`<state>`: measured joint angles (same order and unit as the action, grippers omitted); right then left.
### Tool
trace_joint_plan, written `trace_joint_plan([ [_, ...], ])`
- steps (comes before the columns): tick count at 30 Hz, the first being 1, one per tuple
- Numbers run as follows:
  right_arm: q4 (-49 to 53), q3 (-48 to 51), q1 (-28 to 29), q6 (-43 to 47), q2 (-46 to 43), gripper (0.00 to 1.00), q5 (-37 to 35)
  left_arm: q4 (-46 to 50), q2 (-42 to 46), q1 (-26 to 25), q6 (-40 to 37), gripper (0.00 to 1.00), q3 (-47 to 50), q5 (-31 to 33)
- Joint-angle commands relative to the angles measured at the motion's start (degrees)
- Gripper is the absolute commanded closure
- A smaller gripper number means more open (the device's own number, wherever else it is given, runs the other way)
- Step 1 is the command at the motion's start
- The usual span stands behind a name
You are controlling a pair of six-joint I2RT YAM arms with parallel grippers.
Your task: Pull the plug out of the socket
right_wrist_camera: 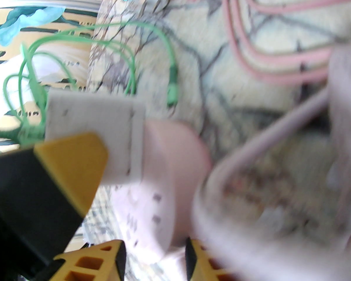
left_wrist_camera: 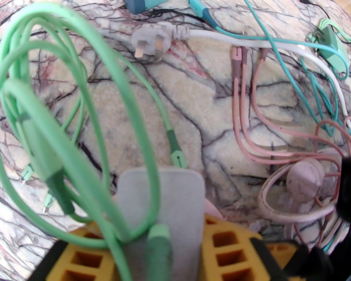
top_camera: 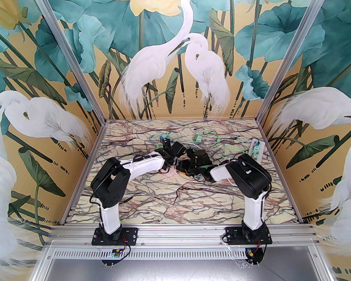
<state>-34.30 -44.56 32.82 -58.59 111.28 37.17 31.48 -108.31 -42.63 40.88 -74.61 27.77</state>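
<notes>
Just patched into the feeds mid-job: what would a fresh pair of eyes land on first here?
The white plug pinched in the left gripper, a green cable looping off it, sits butted against the pink socket, which the right gripper clamps at the table's centre. Beyond them, a white three-pin plug and pink leads sprawl loose over the marbled table.
</notes>
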Motion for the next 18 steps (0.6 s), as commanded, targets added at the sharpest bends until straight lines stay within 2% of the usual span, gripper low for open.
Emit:
trace_joint_plan([
  [1,-3.13,3.68,0.95,-3.42,-3.15,0.54,-2.26,0.45,-0.61,0.45,3.35,0.84,1.13,-3.16],
  [9,-4.45,9.44,5.79,-7.13,-12.30,0.54,-14.70,1.74,-1.37,0.88,5.86,0.84,-1.06,-2.70],
  [11,-4.92,9.67,7.81,-8.50,-13.15,0.57,-17.65,1.24,-1.49,0.97,5.95,0.84,-1.08,-3.01],
  [15,-3.57,7.65,9.53,-9.92,-11.59,0.60,-20.73,0.65,-1.63,0.97,6.14,0.84,-1.02,-3.65],
  [18,-9.73,8.57,10.34,-13.79,-7.74,0.61,-21.37,-0.02,-1.55,0.97,5.73,0.84,-0.81,-4.34],
])
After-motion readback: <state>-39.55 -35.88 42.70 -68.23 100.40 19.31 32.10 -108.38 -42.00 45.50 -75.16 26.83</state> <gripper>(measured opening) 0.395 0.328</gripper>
